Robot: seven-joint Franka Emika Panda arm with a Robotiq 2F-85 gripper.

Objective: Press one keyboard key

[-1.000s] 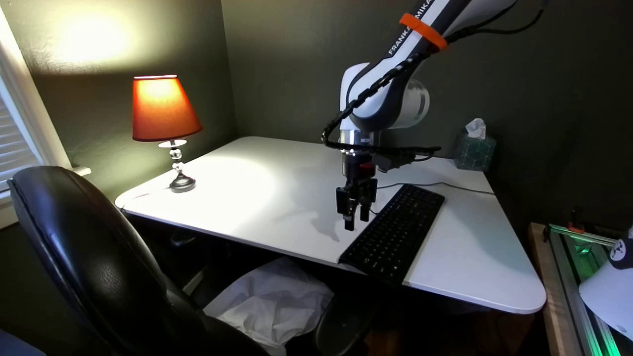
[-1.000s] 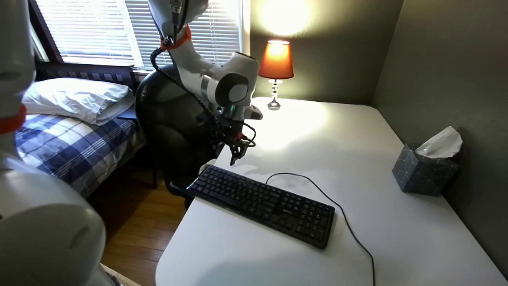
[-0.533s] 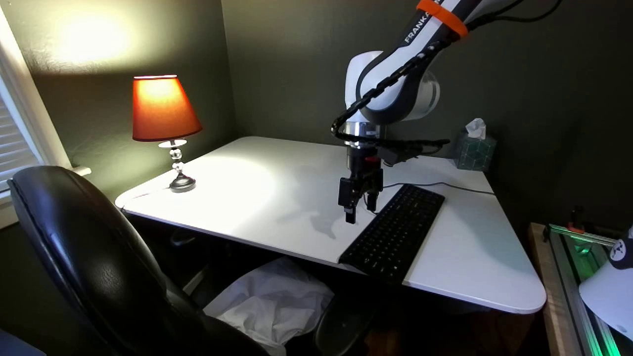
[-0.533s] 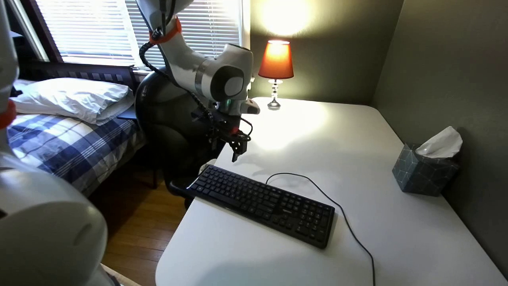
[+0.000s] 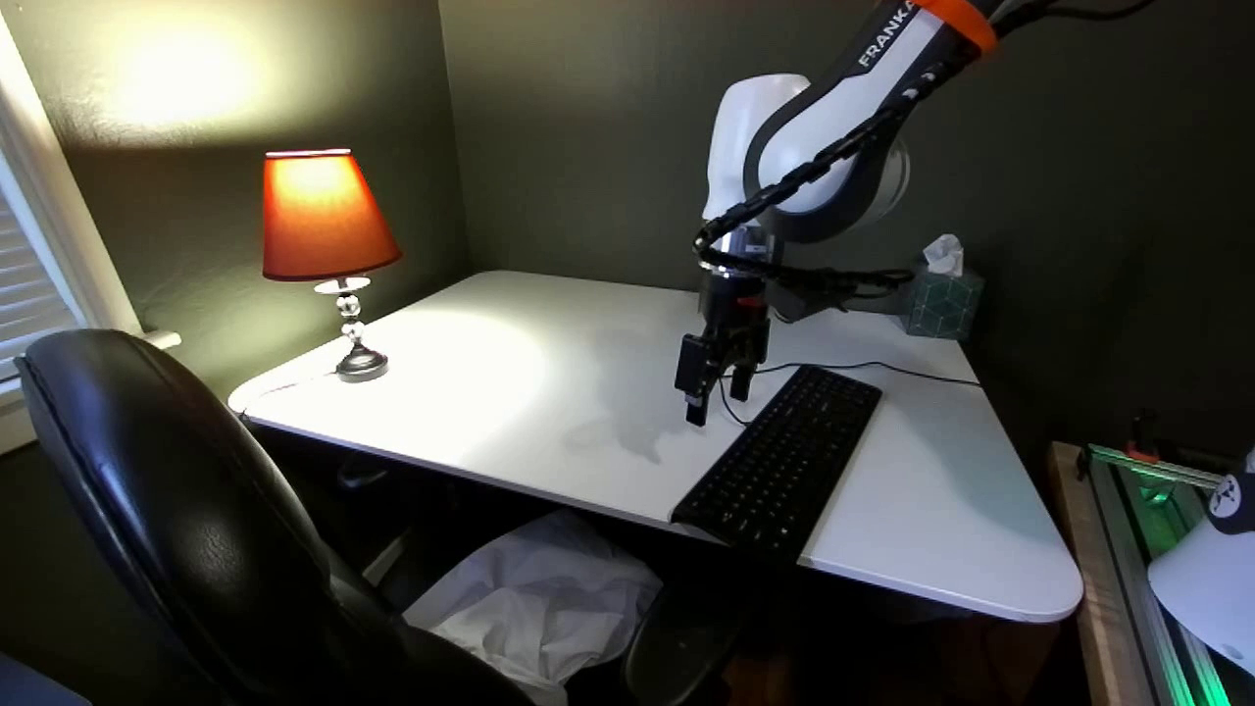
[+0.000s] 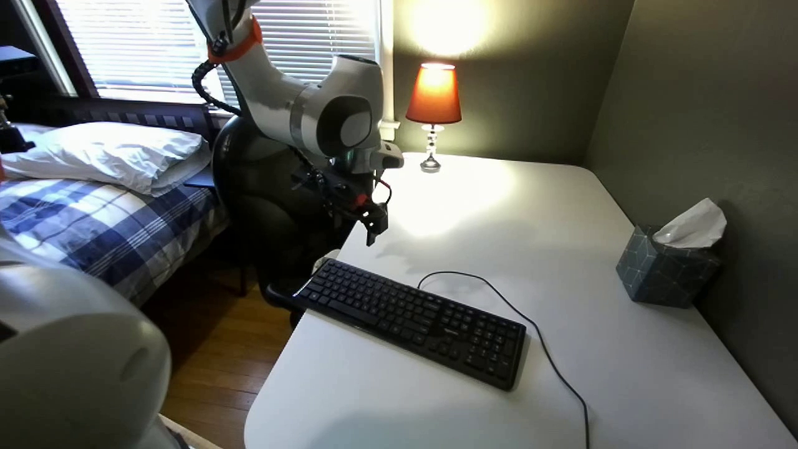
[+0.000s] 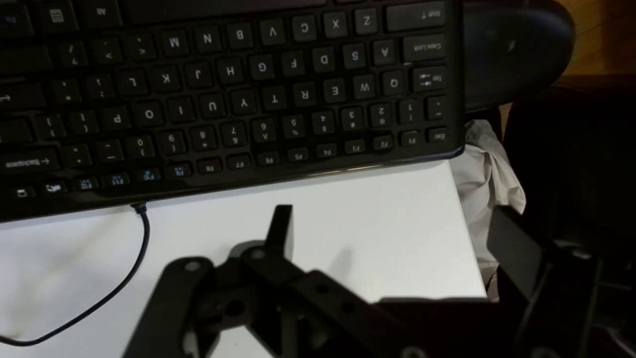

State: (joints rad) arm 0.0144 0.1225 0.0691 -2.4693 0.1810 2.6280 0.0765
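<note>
In an exterior view, note the keyboard (image 5: 789,456) lying flat on the desk (image 5: 941,500), with a short end at the front edge. Spot the gripper (image 5: 718,406) near a long side, pointing down, in the air and apart from the keyboard.

In an exterior view, follow the cable (image 6: 534,326) from behind the keyboard across the desk. See that short end jutting slightly past the edge, near the chair (image 6: 262,187). Judge the whole light and stiff, likely to slide on so smooth a desk if pushed sideways. No call to lift; if ever needed, pinch a long edge, clear of the cable.

In the wrist view, find keys (image 7: 275,98) toward the top, lettered upside down, and the gripper's fingers (image 7: 514,248) below, spread wide and holding nothing. Between them, see desk, edge and cloth (image 7: 489,184), not keys. Expect springy, perhaps slick keys, not fragile under a gentle push but easy to press in pairs. Best to bring the fingers together, move over the middle rows and press one key straight down. Avoid leaning on the jutting end, for fear of rocking it.
</note>
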